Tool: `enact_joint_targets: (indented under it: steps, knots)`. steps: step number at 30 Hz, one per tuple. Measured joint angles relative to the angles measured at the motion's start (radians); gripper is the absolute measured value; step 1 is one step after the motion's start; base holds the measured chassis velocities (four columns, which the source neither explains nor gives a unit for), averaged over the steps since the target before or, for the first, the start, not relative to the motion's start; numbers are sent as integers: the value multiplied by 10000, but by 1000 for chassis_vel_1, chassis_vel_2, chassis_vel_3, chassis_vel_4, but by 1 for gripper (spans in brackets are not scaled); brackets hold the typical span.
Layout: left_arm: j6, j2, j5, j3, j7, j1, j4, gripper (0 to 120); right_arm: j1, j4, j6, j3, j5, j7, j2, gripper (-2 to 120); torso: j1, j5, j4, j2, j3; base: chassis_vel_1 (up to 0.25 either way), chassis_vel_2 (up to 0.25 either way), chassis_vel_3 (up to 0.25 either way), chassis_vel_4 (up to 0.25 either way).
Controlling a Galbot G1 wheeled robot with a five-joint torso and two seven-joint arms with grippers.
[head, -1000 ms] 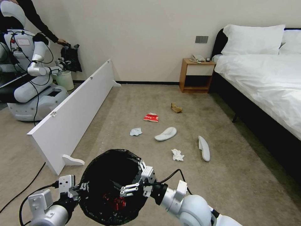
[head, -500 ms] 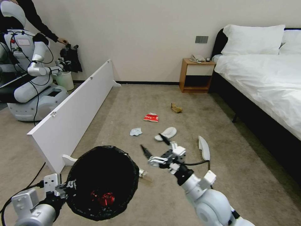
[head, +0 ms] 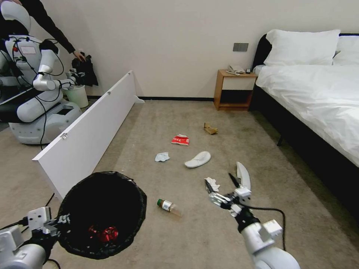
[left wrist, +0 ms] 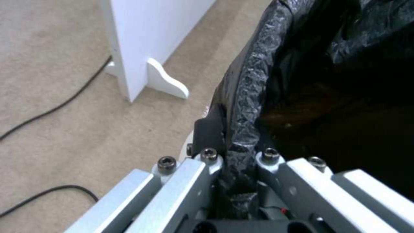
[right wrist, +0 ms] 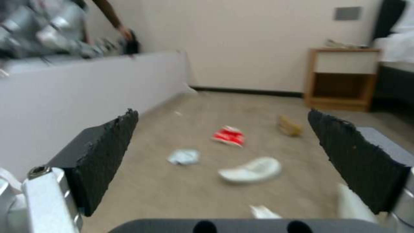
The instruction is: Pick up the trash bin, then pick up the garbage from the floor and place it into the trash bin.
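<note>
Since I swung right gripper [head: 221,189] off trash bin [head: 101,213], pads gape empty; crumpled tissue [head: 212,183] just ahead. Left gripper [left wrist: 236,168] clamps bin rim.

a long white board [head: 88,129] stands on edge at about ten o'clock, its curved foot [left wrist: 167,81] on the carpet beside a black cable [left wrist: 51,108]. a wooden nightstand [head: 234,89] with a phone [head: 236,69] sits at one o'clock, a white bed [head: 318,93] with a pillow [head: 301,46] at two o'clock.
</note>
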Motion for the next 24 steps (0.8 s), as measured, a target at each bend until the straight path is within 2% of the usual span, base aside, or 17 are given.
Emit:
enact_joint_targets:
  steps: [2,10,16,24]
  knots:
    - [0,-12,-66,-289,91,24,123,2,-831,81,206,698,-728,-36,382,100,0,-1,1,1,0,0,0,0,0]
    - [0,11,-89,-650,300,35,476,2,-2291,242,814,2116,-1670,-153,1356,100,0,-2,1,0,0,0,0,0,0]
    - [0,29,-94,-571,361,37,518,2,-2678,166,1083,2668,-1802,-345,1780,100,0,-1,1,1,0,0,0,0,0]
    - [0,18,-114,-383,367,61,378,2,-2586,98,1133,2743,-1822,-433,1978,100,-1,0,2,1,0,0,0,0,0]
